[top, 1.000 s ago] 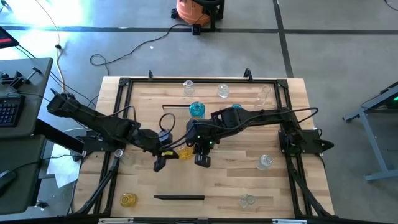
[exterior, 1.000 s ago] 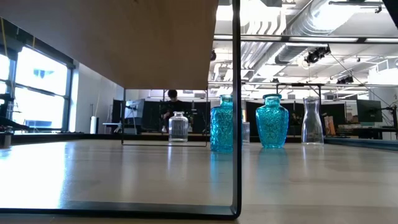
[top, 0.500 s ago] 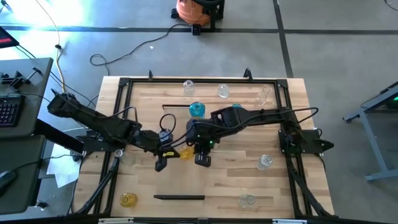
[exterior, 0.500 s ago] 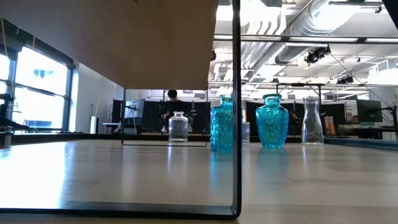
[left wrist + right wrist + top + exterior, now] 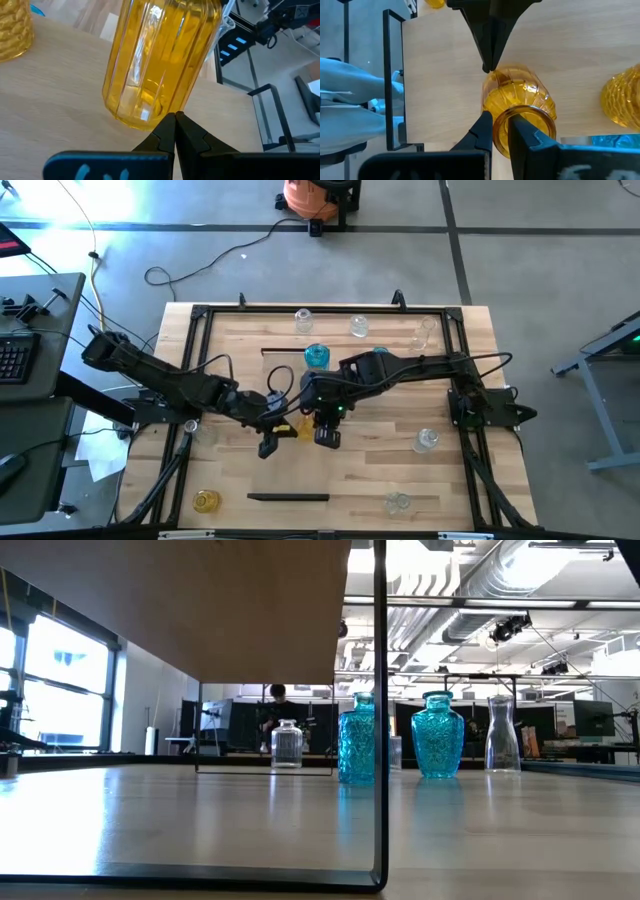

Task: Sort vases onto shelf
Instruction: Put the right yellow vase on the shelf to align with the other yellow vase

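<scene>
A ribbed yellow vase (image 5: pixel 297 427) stands on the pale shelf (image 5: pixel 290 470), its base on the panel (image 5: pixel 60 115). My right gripper (image 5: pixel 309 420) is over its mouth and shut on it (image 5: pixel 501 131). My left gripper (image 5: pixel 286 423) is shut, with its tips (image 5: pixel 174 122) against the vase's lower body. A second, knobbly yellow vase (image 5: pixel 625 100) stands close by on the shelf. Blue vases (image 5: pixel 316 357) (image 5: pixel 437 735) and clear vases (image 5: pixel 303 319) (image 5: pixel 287 743) stand toward the far edge. Neither gripper shows in the low view. My left gripper touches the yellow vase's lower wall just above the base (image 5: pixel 162 107) with its shut fingertips (image 5: pixel 490 65), coming at a downward slant from the table's left. My right gripper pinches the wall of the vase's mouth (image 5: pixel 501 120), one finger (image 5: pixel 525 132) inside the opening and one (image 5: pixel 481 132) outside, from above pointing down. The vase's base rests on the shelf.
The shelf is a raised panel on thin black frames (image 5: pixel 380 710) at its short ends (image 5: pixel 288 497). More vases stand on the plank table: yellow near-left (image 5: pixel 206 500), clear near-right (image 5: pixel 397 503) and right (image 5: pixel 427 440). A black frame rims the table (image 5: pixel 200 310).
My left gripper has moved toward the table's right, closing in on the yellow vase until its shut tips reach the vase's body. The right gripper has stayed on the vase's mouth.
</scene>
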